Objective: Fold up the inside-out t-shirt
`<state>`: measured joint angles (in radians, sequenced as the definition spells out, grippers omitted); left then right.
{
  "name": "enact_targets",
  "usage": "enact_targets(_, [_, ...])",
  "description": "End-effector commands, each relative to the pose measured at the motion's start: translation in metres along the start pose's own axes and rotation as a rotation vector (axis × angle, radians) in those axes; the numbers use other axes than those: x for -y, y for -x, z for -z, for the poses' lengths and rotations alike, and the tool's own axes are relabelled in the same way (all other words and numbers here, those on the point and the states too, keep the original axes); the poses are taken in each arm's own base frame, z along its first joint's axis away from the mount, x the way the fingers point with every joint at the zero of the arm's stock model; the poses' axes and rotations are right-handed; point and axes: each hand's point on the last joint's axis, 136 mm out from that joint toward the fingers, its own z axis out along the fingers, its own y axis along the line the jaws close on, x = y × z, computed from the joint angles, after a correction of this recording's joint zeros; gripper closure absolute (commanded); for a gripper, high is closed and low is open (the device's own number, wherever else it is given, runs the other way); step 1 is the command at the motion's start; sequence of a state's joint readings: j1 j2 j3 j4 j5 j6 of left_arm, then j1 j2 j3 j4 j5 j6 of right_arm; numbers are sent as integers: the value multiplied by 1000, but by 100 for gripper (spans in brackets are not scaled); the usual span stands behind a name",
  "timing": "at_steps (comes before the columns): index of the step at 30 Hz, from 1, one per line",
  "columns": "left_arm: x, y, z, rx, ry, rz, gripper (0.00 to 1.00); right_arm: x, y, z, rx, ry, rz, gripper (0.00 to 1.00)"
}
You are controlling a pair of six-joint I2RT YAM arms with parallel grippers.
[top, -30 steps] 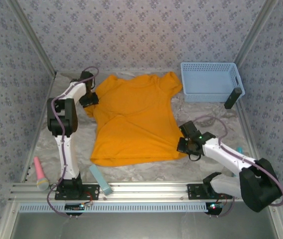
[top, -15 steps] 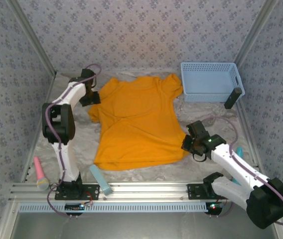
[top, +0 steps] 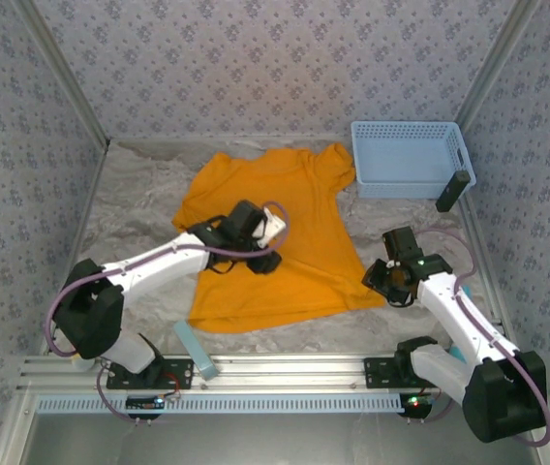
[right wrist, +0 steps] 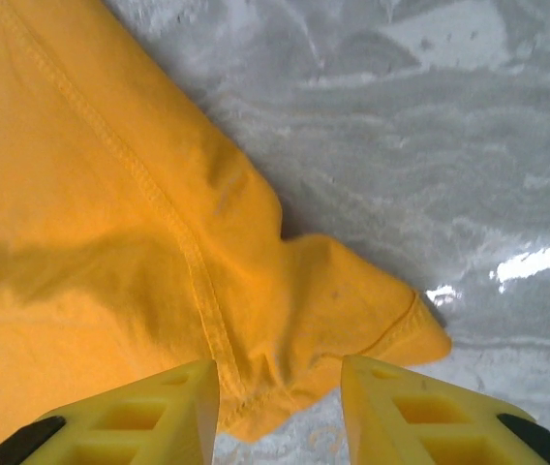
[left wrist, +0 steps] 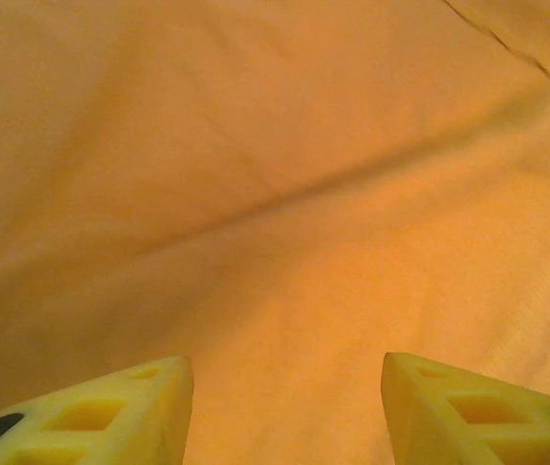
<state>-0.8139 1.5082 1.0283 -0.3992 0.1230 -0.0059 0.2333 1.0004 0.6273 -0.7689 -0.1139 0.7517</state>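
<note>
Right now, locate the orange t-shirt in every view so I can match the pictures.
Top external: t-shirt spread flat on the table.
Left wrist: t-shirt fabric, creased, beyond the left gripper.
Right wrist: t-shirt in the left half, hem seam showing.
Shared landmark: hem corner beside the right gripper.

The orange-yellow t-shirt (top: 299,199) lies spread nearly flat, neck toward 12 o'clock, hem toward 6 o'clock, stitched seams showing.

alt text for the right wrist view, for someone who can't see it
A corner of an orange-yellow t-shirt, with a stitched hem and seam, lies rumpled on a grey marbled table. The right hand is open at the bottom edge. Its two yellow fingers stand apart above the corner's tip without gripping it.
</note>
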Motion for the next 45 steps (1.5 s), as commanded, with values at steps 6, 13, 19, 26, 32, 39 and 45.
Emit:
enact_targets(6, [50, -17, -17, -21, -180, -246, 45, -10, -57, -23, -246, 98, -198, 54])
enact_targets(13, [73, -21, -19, 53, -228, -391, 45, -7, -52, -38, -190, 75, -259, 60])
enact_targets(19, [75, -16, -23, 90, -220, -420, 45, -12, -34, -30, -153, 73, -266, 100])
enact_targets(26, [89, -14, -28, 166, -236, -519, 45, -15, -39, -24, -164, 88, -305, 100])
enact_targets(32, [96, -9, -39, 192, -250, -564, 44, -18, -40, -14, -126, 85, -322, 100])
enact_targets(39, [100, -9, -44, 198, -264, -561, 44, -8, -66, -29, -139, 108, -467, 56])
enact_targets(45, [98, -15, -44, 196, -265, -535, 44, -17, -62, -35, -126, 147, -509, 58])
